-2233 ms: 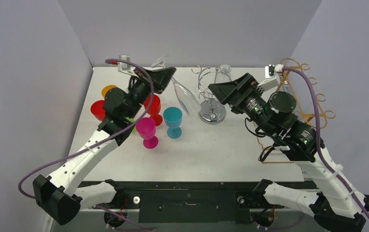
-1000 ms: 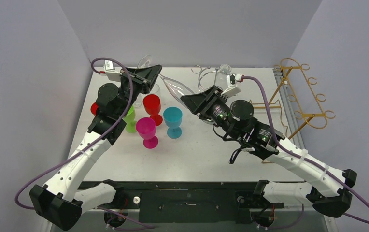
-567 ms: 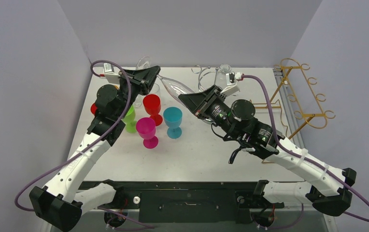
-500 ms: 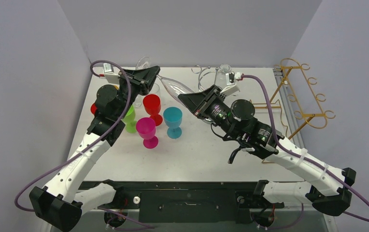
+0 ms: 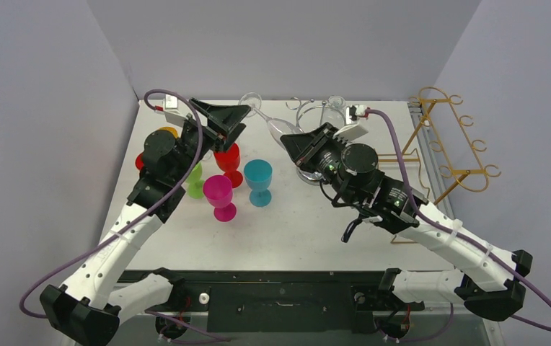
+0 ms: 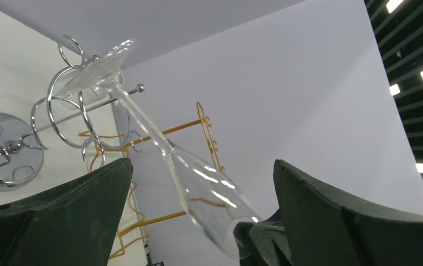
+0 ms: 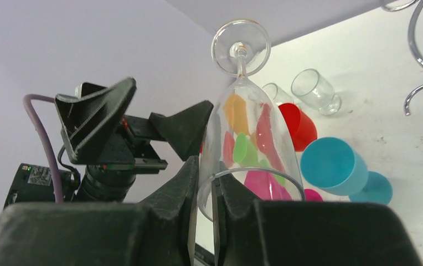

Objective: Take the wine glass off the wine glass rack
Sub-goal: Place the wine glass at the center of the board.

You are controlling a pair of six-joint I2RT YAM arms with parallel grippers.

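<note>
The right tool [image 7: 213, 191] is pinching the rim of the glass [image 7: 248, 127], one finger inside the bowl and one outside. The bowl points at its wrist and the foot points away, towards the rear left. The left tool [image 5: 240, 121] is spread wide. In its own wrist view the stem passes between its fingers and touches neither.

That is what has just changed. Half a second ago the left tool was closed on the stem and both arms had the glass. Now the left tool has let go, so the right arm carries the glass alone. The hand-over looks complete.

The glass hangs in the air, tilted, left of the chrome rack [image 6: 10, 147] and free of its hooks. It is above the table [image 5: 294, 231], behind the coloured cups [image 5: 258, 176]. So it is already off the rack, and what seems left is to set it down.

Against the earliest frame, the right arm has swung in from the gold rack [image 5: 460, 144] on the right to the middle of the table. The glass then hung from the left tool with its bowl downward. A second clear glass [image 5: 336, 103] sits on the chrome rack in both frames.
</note>
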